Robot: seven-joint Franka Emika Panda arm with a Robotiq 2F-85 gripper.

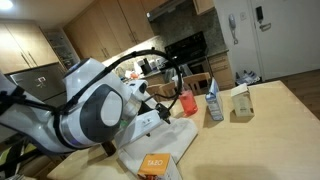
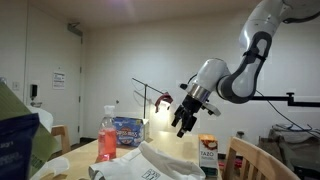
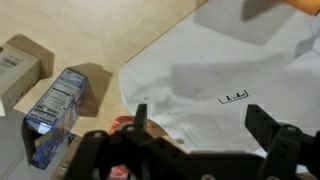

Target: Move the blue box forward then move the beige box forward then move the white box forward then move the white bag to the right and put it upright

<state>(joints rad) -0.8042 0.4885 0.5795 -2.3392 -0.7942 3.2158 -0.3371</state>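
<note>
The white bag (image 3: 210, 60) lies flat and crumpled on the wooden table, its small dark square logo (image 3: 233, 97) facing up. My gripper (image 3: 200, 122) hovers over it, open, with nothing between its fingers (image 3: 262, 122). In an exterior view the gripper (image 2: 183, 122) hangs above the white bag (image 2: 150, 165). The blue box (image 1: 213, 103) stands upright beside the beige box (image 1: 241, 102). In the wrist view the blue box (image 3: 55, 110) and the beige box (image 3: 15, 72) are at the left. The white box (image 1: 155, 165) with its orange face stands near the bag, also seen as the white box (image 2: 208, 150).
A red translucent bottle (image 1: 187, 102) stands next to the blue box, close to the bag's edge. A wooden chair back (image 2: 250, 155) rises at the table's side. A green and blue bag (image 2: 15, 135) fills the near left corner. Kitchen cabinets stand behind the table (image 1: 280, 120).
</note>
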